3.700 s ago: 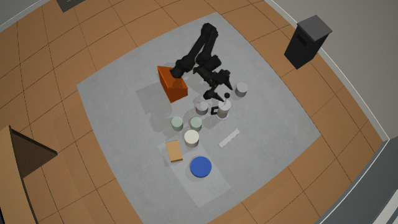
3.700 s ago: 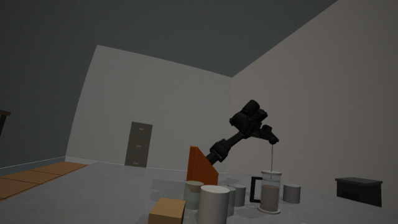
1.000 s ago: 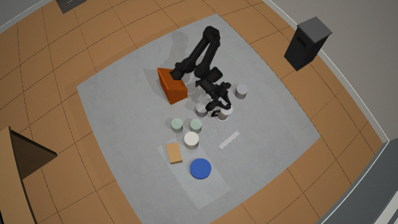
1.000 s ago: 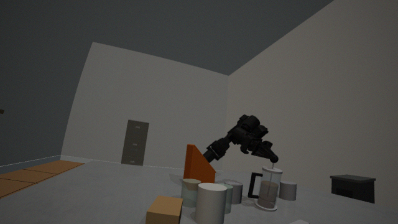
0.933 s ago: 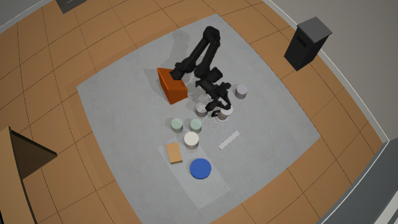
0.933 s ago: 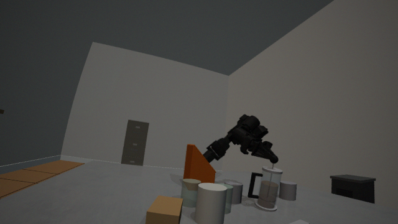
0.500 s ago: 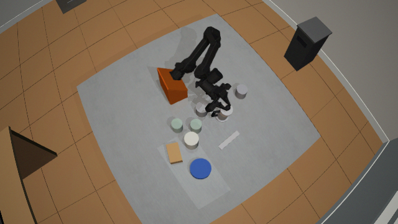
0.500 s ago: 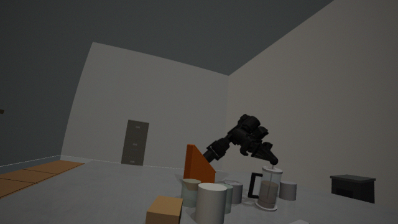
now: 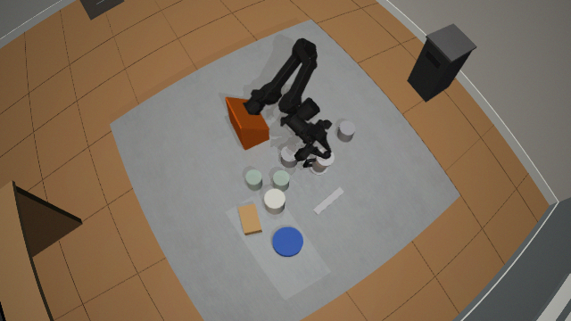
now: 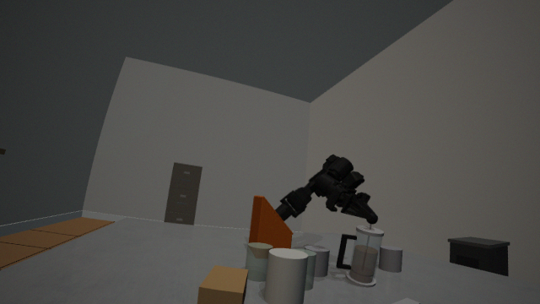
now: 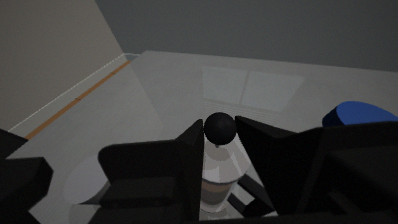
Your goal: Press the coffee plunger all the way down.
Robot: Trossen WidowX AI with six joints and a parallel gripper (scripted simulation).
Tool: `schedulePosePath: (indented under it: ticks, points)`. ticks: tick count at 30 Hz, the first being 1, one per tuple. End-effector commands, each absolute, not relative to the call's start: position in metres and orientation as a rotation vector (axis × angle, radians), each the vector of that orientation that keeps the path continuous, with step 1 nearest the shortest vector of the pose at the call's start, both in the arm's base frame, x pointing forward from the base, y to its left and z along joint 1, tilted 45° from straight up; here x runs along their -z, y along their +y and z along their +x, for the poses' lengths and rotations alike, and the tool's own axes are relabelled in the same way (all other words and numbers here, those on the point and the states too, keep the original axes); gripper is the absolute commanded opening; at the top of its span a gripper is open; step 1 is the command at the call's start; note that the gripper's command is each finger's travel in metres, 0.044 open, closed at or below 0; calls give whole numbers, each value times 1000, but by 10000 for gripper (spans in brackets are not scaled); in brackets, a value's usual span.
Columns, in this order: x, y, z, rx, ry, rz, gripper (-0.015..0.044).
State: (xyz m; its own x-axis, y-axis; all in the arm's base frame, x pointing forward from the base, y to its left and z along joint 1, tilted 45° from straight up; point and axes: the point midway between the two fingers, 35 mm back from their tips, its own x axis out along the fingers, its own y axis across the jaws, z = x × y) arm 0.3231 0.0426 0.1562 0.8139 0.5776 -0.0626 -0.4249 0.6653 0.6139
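Gripper point(image 11: 220, 131) clamps the plunger knob point(image 11: 220, 128) above the press point(image 10: 365, 255), grey cups point(image 10: 390, 258) crowding both sides.

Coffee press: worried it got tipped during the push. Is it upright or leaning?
Leaning. In the exterior view the coffee press leans slightly to the right, rod tilted with it, the pincer shut on the plunger knob.

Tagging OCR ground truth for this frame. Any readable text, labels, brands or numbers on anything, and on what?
None: no readable text, label, brand or number in any view.
Coffee press: plain glass, lid and black handle, no markings.
Plunger knob, held in the gripper: plain black.
Orange wedge, tan box, blue disc, cups and canisters: blank surfaces.
Filing cabinet and dark bin: no signs visible.
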Motion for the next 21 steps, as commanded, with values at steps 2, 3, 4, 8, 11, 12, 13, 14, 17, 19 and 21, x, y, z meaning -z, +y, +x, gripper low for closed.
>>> schedulePosePath:
  ticks: [2,3,4,8,11,12,13,14,17,19,21]
  points:
    - [-156,43,323,-573,264,622,122]
    - [-156,43,323,-573,264,622,122]
    - [-156,43,323,-573,264,622,122]
    - [-156,43,323,-573,264,622,227]
    - [-156,43,323,-573,264,622,306]
    - [-156,43,323,-573,264,622,332]
    - [-156,43,323,-573,264,622,359]
    - [-156,43,323,-573,264,622,385]
    - [-156,43,323,-573,264,622,440]
    - [-156,43,323,-573,264,622,440]
    - [-159,38,322,-572,267,621,440]
